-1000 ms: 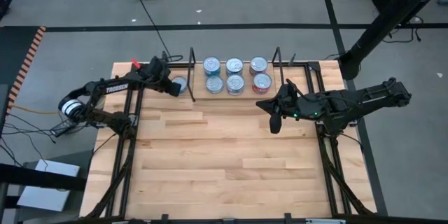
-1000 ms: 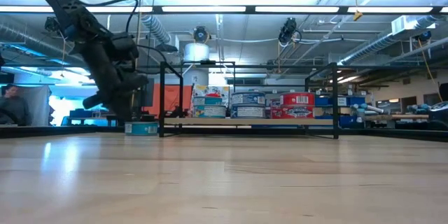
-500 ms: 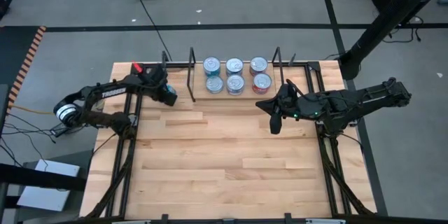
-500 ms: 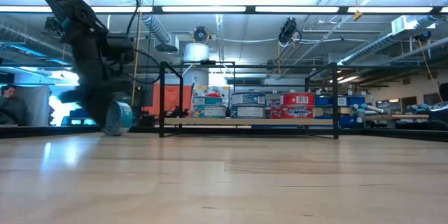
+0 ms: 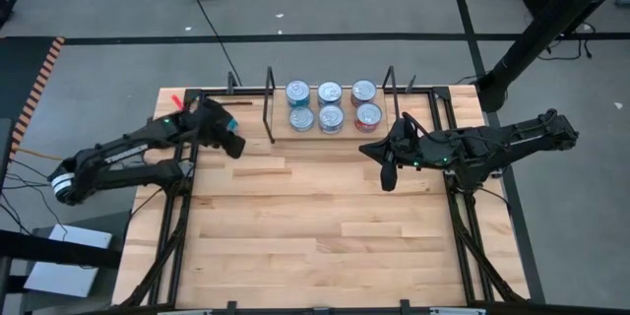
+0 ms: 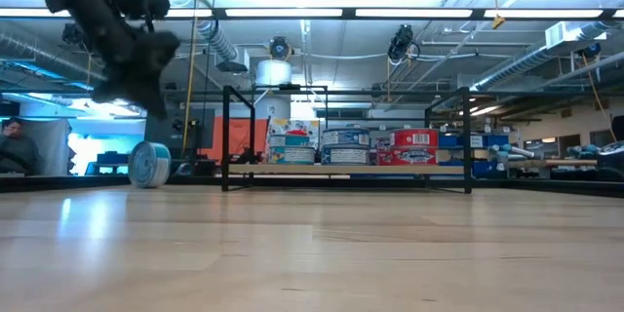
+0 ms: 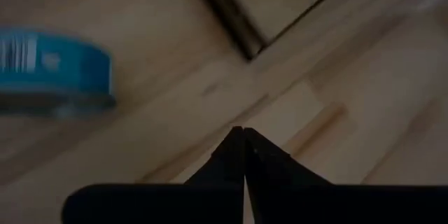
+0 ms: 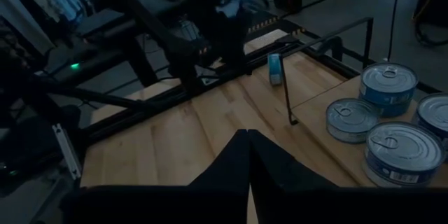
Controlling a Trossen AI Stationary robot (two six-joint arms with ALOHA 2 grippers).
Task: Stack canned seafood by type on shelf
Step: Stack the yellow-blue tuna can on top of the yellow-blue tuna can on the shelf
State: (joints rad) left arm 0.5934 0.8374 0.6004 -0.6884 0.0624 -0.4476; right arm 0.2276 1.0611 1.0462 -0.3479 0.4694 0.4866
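Note:
A teal can (image 6: 149, 164) stands on its edge on the table, left of the shelf; it also shows in the left wrist view (image 7: 52, 70) and the right wrist view (image 8: 275, 68). Several more cans (image 5: 330, 104) sit lids up in two rows on the shelf board (image 5: 340, 134), between its black wire uprights (image 5: 270, 103). My left gripper (image 5: 233, 147) is shut (image 7: 243, 134) and hangs above the standing can (image 6: 156, 97), apart from it. My right gripper (image 5: 386, 175) is shut (image 8: 248, 134) and hovers near the shelf's right end.
Black rails (image 5: 177, 217) run along the table's left and right sides. Open wooden boards (image 5: 315, 236) fill the near half of the table. The right upright (image 5: 393, 94) stands close to my right gripper. A person (image 6: 12, 146) shows in the room at far left.
My left gripper has drawn back from the shelf's left upright toward the table's left and near side, and has risen. The teal can, which lay flat beside that upright, has been tipped up and now stands on its edge farther left.

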